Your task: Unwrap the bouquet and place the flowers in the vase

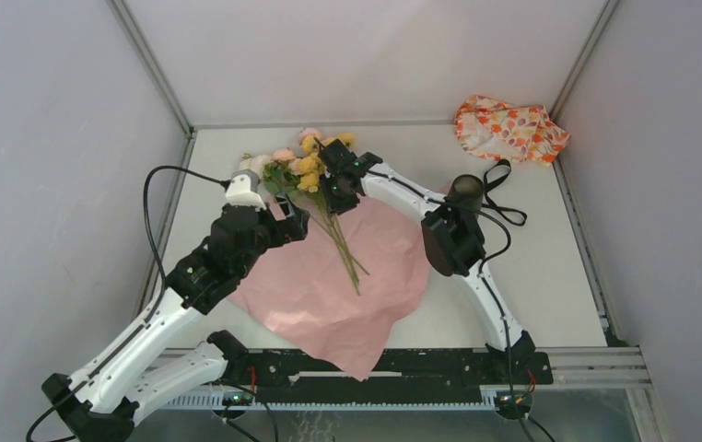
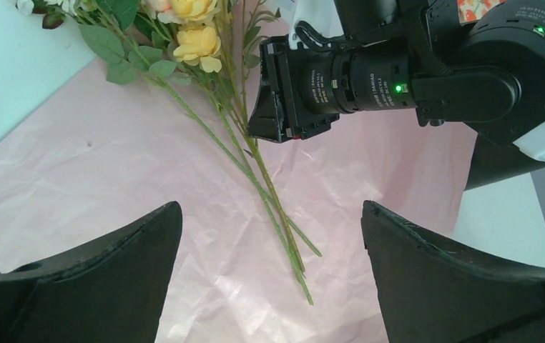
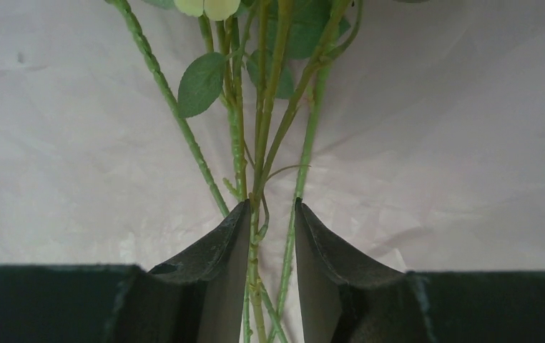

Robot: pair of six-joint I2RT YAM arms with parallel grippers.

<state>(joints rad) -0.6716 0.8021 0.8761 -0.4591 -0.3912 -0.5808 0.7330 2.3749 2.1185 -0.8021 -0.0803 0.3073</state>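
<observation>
The flowers point(image 1: 315, 170) are laid on pink paper point(image 1: 329, 285), with the stems between the fingers of the right end effector point(image 3: 271, 206). The black vase point(image 1: 465, 187) is seen upright to its right.

Top cam: fixed, high behind arm bases, looks down, far, covers whole table point(image 1: 532, 276).
Left wrist cam: low, mid-range, faces pink paper point(image 2: 112, 179) & flowers point(image 2: 197, 44).
Right wrist cam: v. close on stems.
Shared, all 3: flowers on paper.
</observation>
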